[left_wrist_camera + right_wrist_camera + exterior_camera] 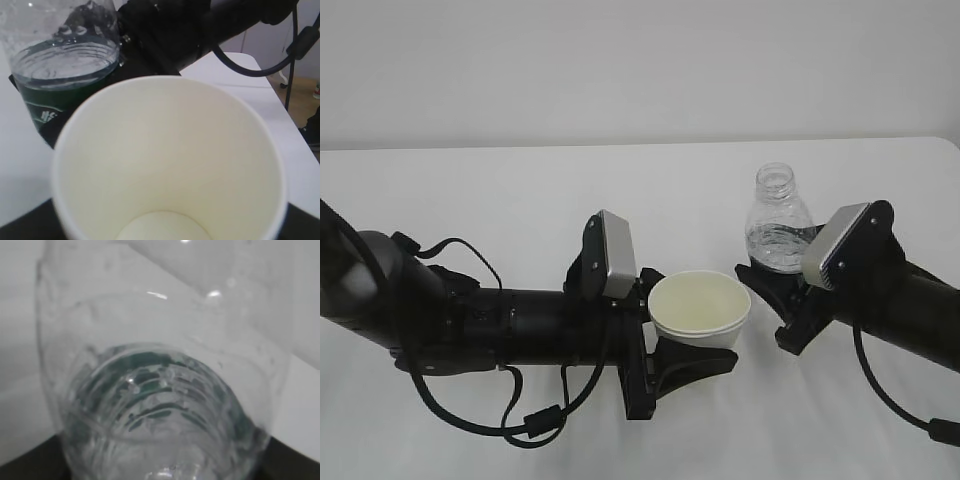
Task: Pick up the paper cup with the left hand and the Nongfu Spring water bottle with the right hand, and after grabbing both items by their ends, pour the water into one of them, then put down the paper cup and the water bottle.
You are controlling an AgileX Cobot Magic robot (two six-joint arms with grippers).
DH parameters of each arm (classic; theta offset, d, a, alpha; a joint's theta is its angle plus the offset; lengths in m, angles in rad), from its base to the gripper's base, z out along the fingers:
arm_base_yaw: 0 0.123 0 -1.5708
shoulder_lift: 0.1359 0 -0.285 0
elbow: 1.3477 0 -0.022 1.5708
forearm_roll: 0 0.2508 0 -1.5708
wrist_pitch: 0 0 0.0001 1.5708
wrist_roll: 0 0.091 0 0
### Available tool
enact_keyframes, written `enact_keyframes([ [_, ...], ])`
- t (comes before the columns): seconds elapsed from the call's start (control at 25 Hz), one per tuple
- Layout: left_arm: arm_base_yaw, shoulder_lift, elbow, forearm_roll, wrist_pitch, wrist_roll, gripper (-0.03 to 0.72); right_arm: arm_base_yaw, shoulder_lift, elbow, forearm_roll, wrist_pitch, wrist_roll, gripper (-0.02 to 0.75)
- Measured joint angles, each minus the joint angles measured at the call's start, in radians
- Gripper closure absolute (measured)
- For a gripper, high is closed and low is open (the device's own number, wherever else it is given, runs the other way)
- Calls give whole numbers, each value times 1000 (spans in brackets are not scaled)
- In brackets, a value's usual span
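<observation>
The white paper cup [700, 308] is held above the table with my left gripper [686, 330] shut on its lower body, black fingers on either side. In the left wrist view the cup [170, 160] fills the frame; its cream inside looks dry. Just to its right stands the capless Nongfu Spring water bottle [780, 222], upright, with my right gripper [778, 300] shut on its green-labelled lower part. Water [778, 250] fills the bottle to about its middle. The bottle [65, 65] sits close behind the cup's rim. In the right wrist view the bottle [160, 390] partly hides the jaws.
The white table [520, 190] runs back to a pale wall. In the left wrist view the table's right edge [280, 100] drops to a floor, with black cables [295, 45] hanging there. My left arm's cables [490, 420] loop low over the table's front.
</observation>
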Motion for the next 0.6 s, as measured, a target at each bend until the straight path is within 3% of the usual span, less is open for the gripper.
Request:
enact_keyframes([
  [0.6, 0, 0, 0, 2, 0, -2, 214, 0, -2, 0, -2, 0, -224, 300],
])
